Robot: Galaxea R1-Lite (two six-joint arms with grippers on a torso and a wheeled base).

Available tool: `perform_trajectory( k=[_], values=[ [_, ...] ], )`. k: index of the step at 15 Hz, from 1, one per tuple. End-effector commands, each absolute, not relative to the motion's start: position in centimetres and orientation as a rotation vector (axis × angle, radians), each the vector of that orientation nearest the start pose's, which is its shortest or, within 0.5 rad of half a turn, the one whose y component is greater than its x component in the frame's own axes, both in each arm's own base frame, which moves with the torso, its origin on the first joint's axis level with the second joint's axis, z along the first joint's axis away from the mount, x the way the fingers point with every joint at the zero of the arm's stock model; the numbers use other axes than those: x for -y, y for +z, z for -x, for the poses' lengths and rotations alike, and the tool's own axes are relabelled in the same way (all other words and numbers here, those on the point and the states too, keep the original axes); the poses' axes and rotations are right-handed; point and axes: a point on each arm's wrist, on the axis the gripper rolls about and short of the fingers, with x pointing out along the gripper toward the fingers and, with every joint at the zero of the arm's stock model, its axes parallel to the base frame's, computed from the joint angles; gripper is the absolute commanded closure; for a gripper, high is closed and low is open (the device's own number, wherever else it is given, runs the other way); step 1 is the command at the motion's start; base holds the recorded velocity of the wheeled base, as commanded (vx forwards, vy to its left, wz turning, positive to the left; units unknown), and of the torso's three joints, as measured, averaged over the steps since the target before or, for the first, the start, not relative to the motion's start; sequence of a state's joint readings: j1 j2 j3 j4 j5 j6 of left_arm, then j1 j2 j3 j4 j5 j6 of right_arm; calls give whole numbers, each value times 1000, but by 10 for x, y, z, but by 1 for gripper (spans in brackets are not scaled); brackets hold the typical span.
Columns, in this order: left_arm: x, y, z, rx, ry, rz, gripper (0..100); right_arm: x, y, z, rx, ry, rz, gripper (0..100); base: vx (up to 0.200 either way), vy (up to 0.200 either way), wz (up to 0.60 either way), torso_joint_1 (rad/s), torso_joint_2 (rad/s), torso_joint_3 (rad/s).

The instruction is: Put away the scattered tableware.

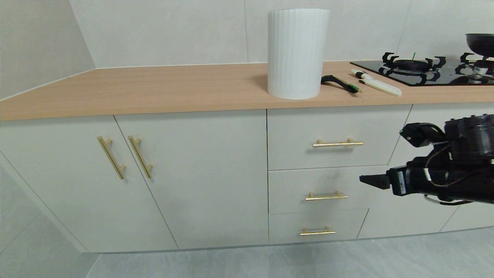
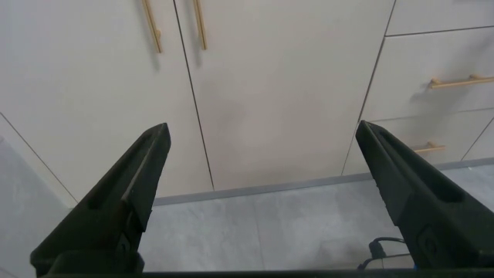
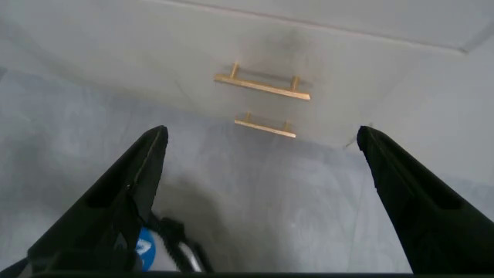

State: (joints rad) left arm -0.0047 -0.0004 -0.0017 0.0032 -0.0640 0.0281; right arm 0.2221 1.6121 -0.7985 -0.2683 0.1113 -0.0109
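The tableware lies on the surface [image 1: 173, 87] in the upper right of the head view. A black utensil [image 1: 339, 83] sits just beside a white canister [image 1: 297, 54], and a white utensil [image 1: 376, 85] lies near it, towards the hob [image 1: 417, 71]. Both have their long axes running from upper left to lower right.

The right end effector [image 3: 261, 154] is the nearer one. It hangs at the right edge of the head view, below the surface, facing the drawers [image 1: 335, 131]. The tableware lies above it and slightly left in the frame, but the coming move is probably down and left to the middle drawer handle.

Its fingers are spread wide and hold nothing. The left end effector [image 2: 262, 135] is also spread and empty, facing the cabinet doors [image 2: 278, 85].
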Motion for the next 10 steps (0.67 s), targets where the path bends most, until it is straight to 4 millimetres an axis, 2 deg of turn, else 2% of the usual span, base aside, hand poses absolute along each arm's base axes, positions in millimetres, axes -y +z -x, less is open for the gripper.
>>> perform_trajectory(
  k=[1, 3, 8, 10],
  values=[
    [1, 76, 23, -1, -69, -26, 0, -78, 121, -305, -636, 318, 62, 0, 0, 0, 0, 0, 0, 0],
    [1, 76, 23, -1, -69, -28, 0, -82, 104, -316, -637, 289, 75, 0, 0, 0, 0, 0, 0, 0],
    [1, 75, 23, -2, -69, -28, 0, -86, 80, -332, -624, 263, 73, 0, 0, 0, 0, 0, 0, 0],
    [1, 75, 23, -2, -69, -28, 0, -88, 56, -343, -632, 243, 80, 0, 0, 0, 0, 0, 0, 0]
  ],
)
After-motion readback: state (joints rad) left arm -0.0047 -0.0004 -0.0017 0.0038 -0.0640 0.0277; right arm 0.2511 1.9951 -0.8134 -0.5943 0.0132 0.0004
